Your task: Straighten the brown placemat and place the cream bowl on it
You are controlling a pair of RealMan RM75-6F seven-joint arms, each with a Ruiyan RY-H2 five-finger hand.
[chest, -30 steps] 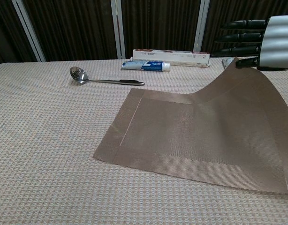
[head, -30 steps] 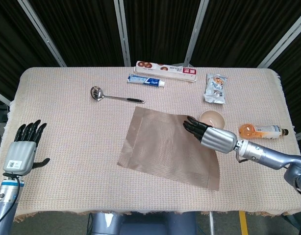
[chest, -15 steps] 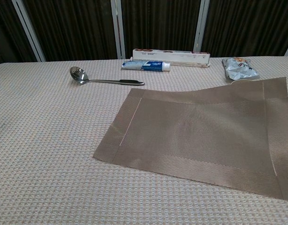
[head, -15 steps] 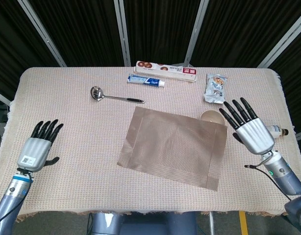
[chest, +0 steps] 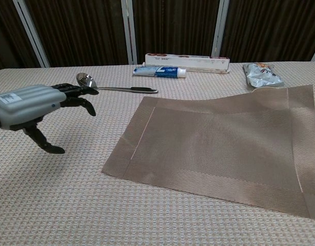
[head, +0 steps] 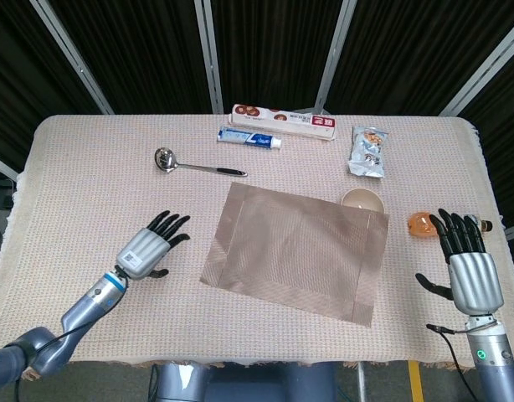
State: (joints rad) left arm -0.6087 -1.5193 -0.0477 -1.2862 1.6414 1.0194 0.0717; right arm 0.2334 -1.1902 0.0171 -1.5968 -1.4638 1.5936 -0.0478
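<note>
- Brown placemat [head: 297,251] lies at centre of the head view, flat on the bench [head: 98,193], rotated so its edges run skew to the bench edges. In the chest view the placemat [chest: 219,148] fills the right half of the frame and its far right corner rides up a little.
- Cream bowl [head: 362,202] sits upright just beyond the placemat's upper right edge in the head view; the mat edge overlaps or touches its near rim, cannot tell which. In the chest view only a sliver of the bowl [chest: 265,88] shows above the mat edge.
- Left robot hand [head: 148,253]: lower left of the head view, left of the placemat and apart from it, fingers spread and pointing toward the mat, holding nothing. Chest view shows the same hand [chest: 32,107] at mid left, raised off the bench, fingers slightly curled, thumb hanging down.
- Right robot hand [head: 468,268]: lower right of the head view, fingers spread and pointing up-frame, empty, well apart from the mat.
- Orange bottle [head: 424,224] lies partly hidden behind the right hand's fingers.
- Upper part of the head view: ladle [head: 194,164], toothpaste tube [head: 249,138], long box [head: 283,122], snack packet [head: 368,152].
</note>
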